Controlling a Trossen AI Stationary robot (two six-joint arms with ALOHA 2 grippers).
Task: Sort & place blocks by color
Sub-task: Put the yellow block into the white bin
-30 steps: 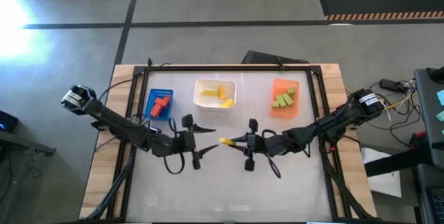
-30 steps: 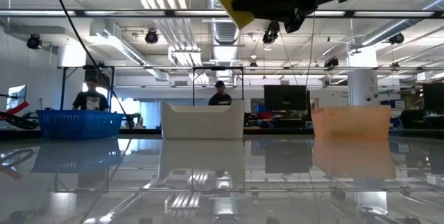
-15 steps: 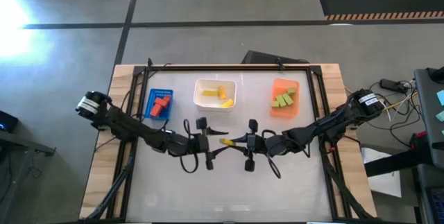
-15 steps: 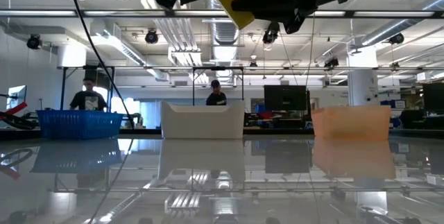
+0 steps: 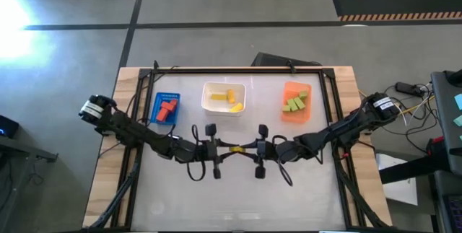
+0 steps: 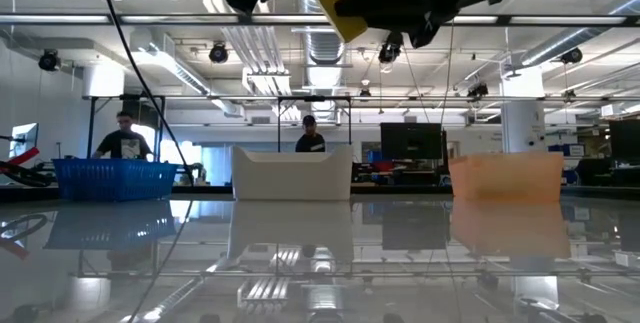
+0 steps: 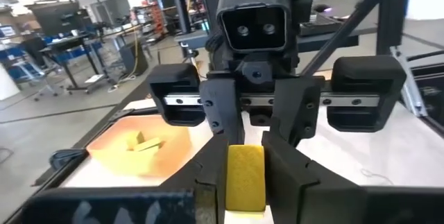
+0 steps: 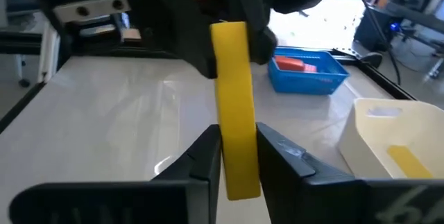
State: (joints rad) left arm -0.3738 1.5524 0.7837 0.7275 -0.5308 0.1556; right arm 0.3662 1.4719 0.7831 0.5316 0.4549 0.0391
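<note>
Both arms meet above the middle of the glossy white surface, and you see one yellow bar, a smooth, hard-edged rectangular block, held in the air between them. The right gripper is closed on one end of it; the left gripper is clamped on the other end. The main risk is in this handover: if one gripper lets go while the other's hold is shallow, the slick bar could tilt, slip and drop onto the surface; if both pull, it could twist loose. Behind them stand three rectangular bins: a blue mesh basket with red blocks, a plain white bin with yellow blocks, and an orange bin with green blocks.
</note>
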